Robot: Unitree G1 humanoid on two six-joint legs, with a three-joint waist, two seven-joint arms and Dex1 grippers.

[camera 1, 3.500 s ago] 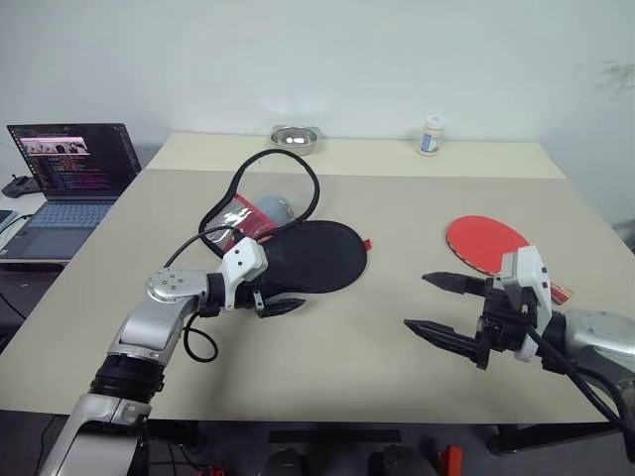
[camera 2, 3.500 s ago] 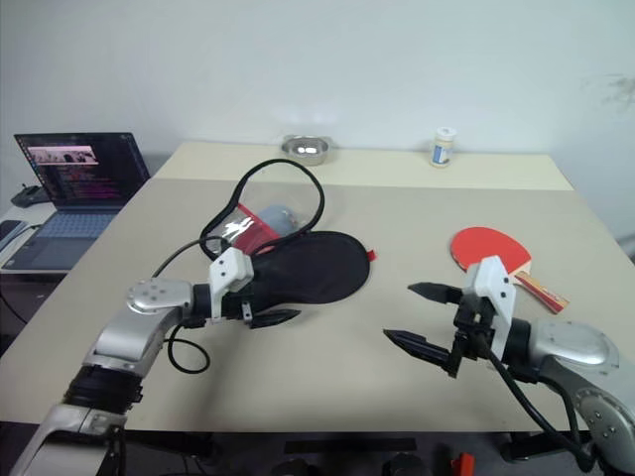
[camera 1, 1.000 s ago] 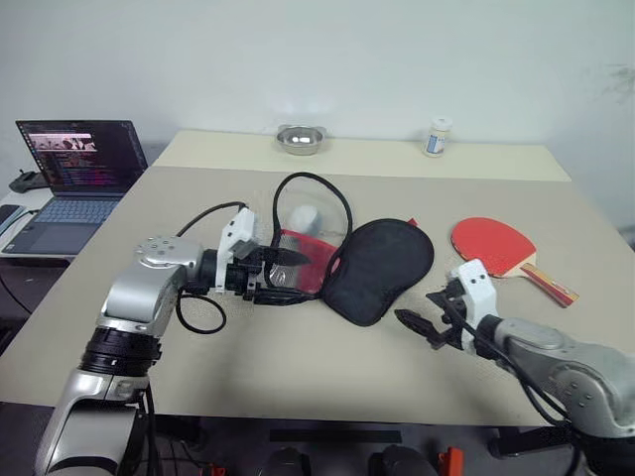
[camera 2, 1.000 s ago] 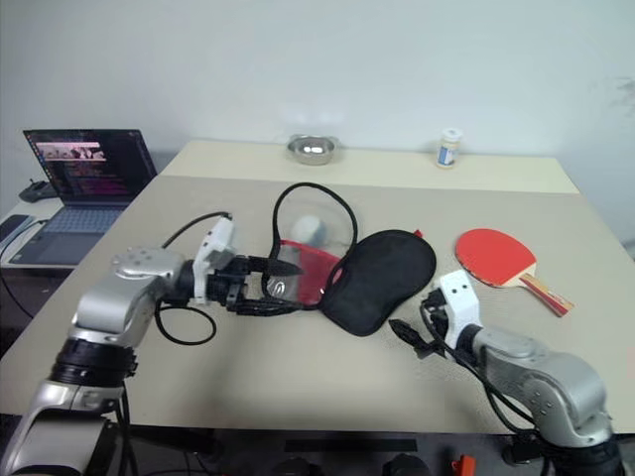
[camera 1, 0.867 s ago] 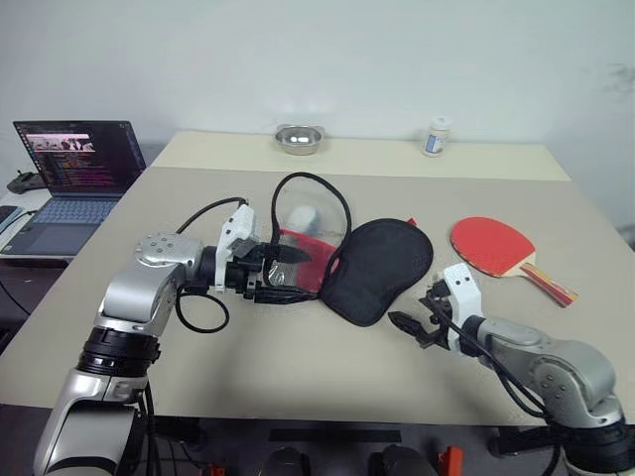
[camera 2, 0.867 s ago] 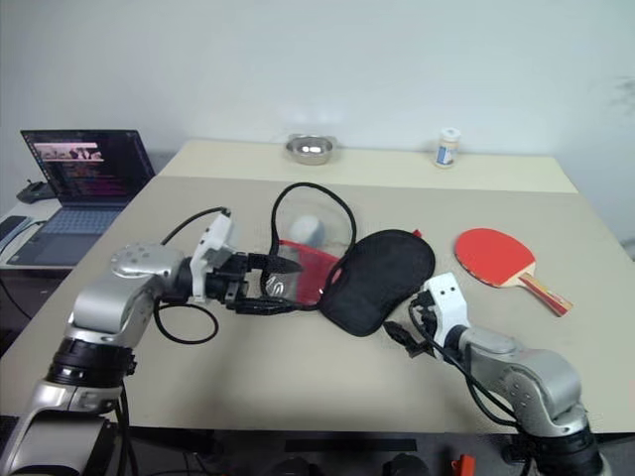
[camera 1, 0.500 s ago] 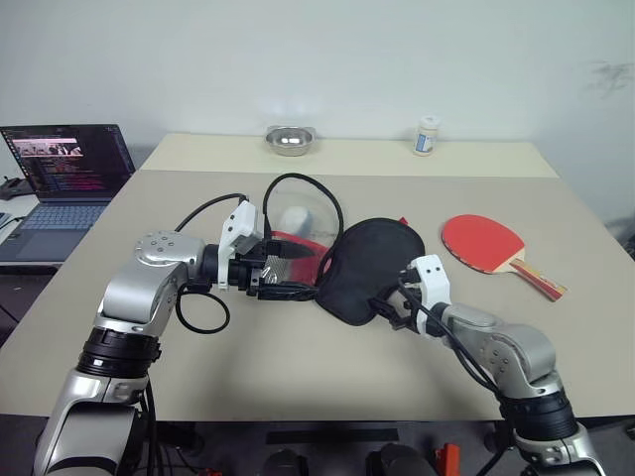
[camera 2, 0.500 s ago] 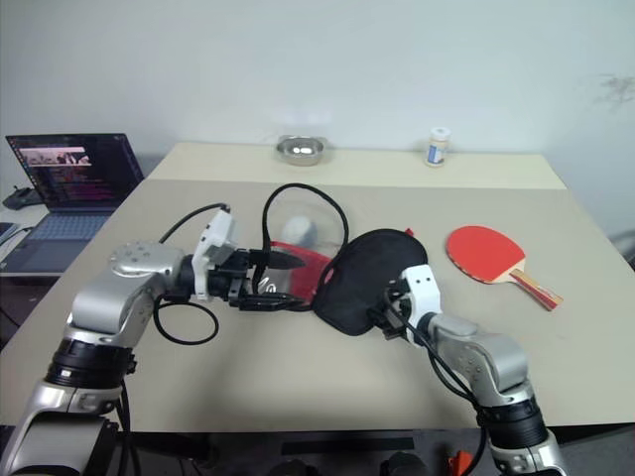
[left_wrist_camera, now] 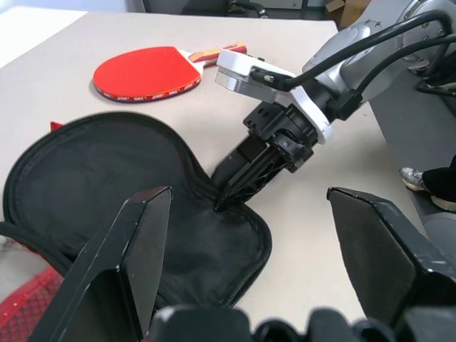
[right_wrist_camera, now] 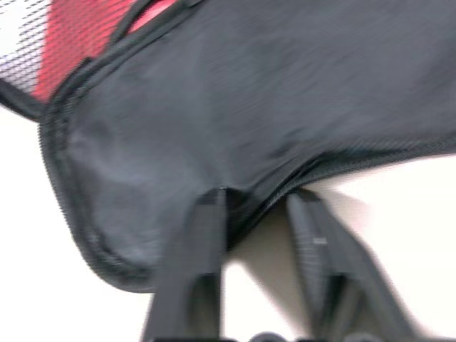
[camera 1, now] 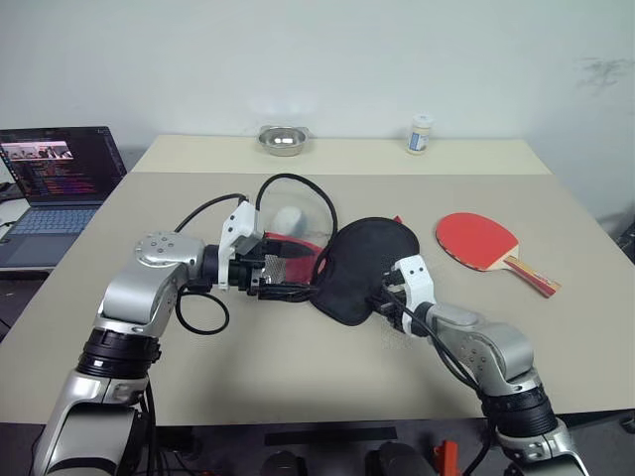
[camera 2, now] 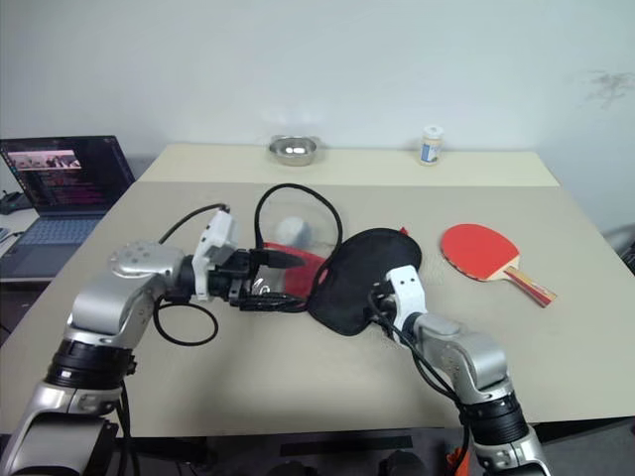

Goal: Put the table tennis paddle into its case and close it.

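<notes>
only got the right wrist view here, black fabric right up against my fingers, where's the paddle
Observer: The red-rubber table tennis paddle lies flat on the beige table, to the right of the black fabric case and apart from it.
Operator: is my right pinching the case
Observer: The right gripper has its fingers together on the case's zipper rim.
Operator: and the left
Observer: The left gripper has its fingers spread at the case's red mesh flap.

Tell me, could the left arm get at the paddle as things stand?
Probably not easily. The table tennis paddle lies apart at the table's right side, beyond the open case and the right gripper at its edge; the left gripper sits across the case.
</notes>
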